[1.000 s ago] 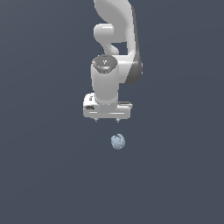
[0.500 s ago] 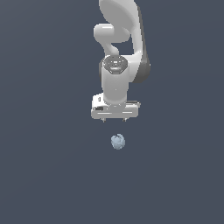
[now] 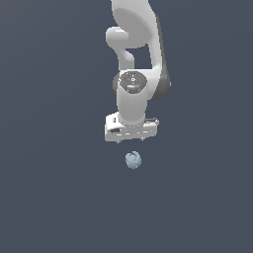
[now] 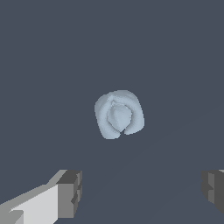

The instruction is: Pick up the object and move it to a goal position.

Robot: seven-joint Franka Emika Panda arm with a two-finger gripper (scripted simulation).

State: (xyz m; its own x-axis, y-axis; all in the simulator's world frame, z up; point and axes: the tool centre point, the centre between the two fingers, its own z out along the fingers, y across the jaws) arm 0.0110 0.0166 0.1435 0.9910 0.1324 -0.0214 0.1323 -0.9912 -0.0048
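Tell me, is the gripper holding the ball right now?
No. In the wrist view the ball lies apart from the open gripper, with both fingertips clear of it.

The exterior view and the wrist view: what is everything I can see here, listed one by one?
lumpy ball: one, pale blue-grey, faceted surface, lying on the floor just below the arm's jaws and apart from them; in the wrist view it sits ahead of the two fingertips, not between them.
floor: one, plain dark blue-grey, fills the whole background of both views.
robot arm: one, white with a dark grey joint, coming down from the top of the exterior view.
gripper: one, white body with grey fingertips, pointing down above the ball, jaws spread wide and holding nothing.
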